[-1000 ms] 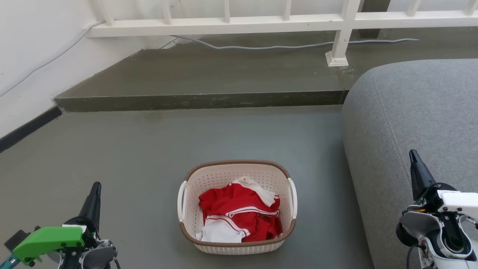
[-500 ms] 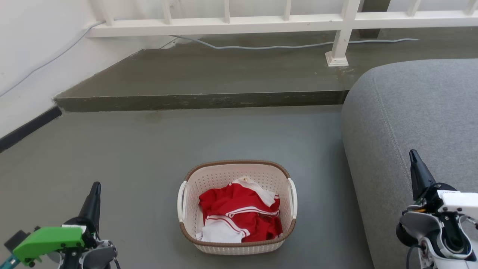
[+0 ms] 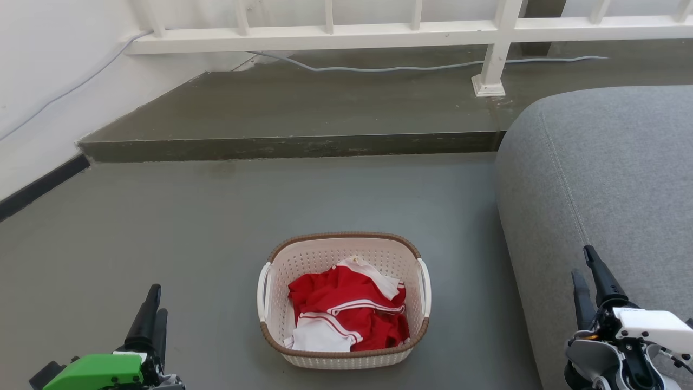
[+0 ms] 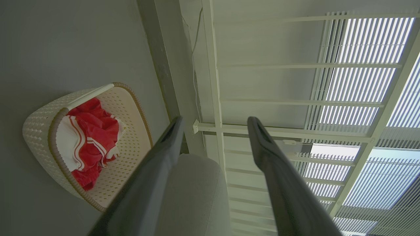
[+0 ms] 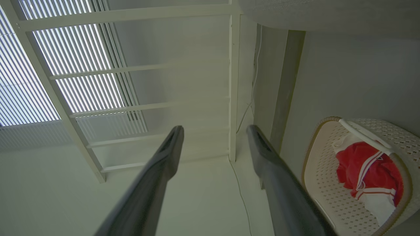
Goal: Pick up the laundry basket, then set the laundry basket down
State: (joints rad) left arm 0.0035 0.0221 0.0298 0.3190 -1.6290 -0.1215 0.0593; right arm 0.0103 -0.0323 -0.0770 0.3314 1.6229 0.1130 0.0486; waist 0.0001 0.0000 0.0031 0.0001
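Grey sofa flanks laundry basket — left gripper, right gripper both spread, empty.

Grey sofa at right; white railing above raised step; grey cable along step.

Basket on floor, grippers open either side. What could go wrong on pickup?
1. The laundry basket has thin side handles close to its walls; the left gripper or right gripper may miss or slip.
2. The grey sofa is beside the right gripper; the arm may brush it.
3. An uneven lift could tip out the loose red clothes.
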